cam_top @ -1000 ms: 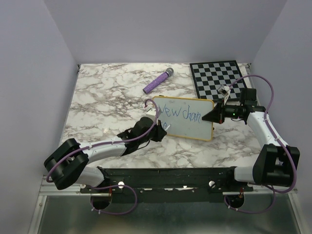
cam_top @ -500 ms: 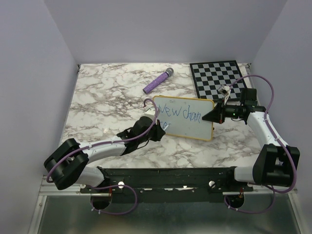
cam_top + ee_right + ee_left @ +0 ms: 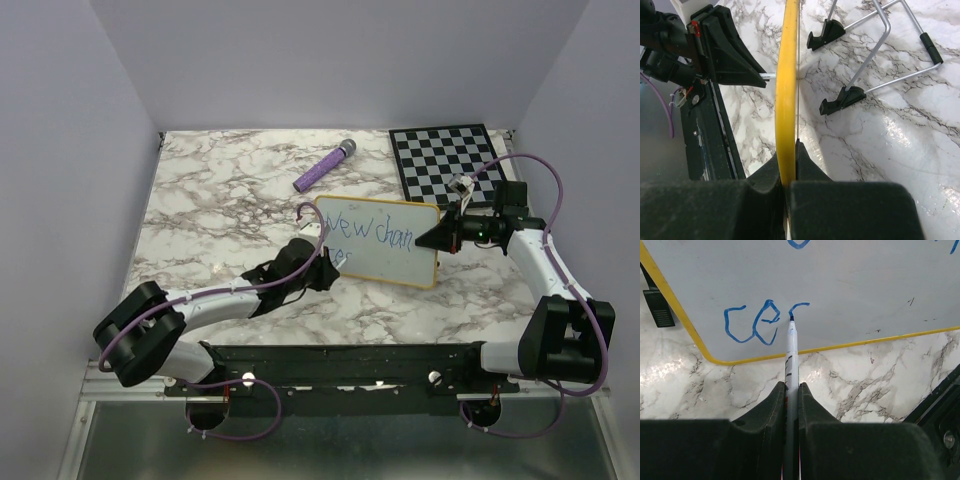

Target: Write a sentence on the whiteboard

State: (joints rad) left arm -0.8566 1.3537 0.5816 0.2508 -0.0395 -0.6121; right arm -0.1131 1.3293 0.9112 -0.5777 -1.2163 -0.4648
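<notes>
While the whiteboard (image 3: 395,258) stands on the counter (image 3: 220,190), its blue sentence (image 3: 372,234) reading "New chan" over "ce", left fingers (image 3: 771,410) clamp a marker (image 3: 791,350), tip on the board; right fingers (image 3: 807,167) pinch its yellow frame.

Even overhead light leaves soft shadows on my table (image 3: 220,200), wet-looking glare on its right side, and my left claw (image 3: 791,386) blurred up close.

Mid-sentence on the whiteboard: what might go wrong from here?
1. The right gripper pinches only the whiteboard by its thin yellow edge, so pressure from the marker may twist or slide it.
2. The second line of the sentence sits close to the bottom frame, so later strokes may run off the board.
</notes>
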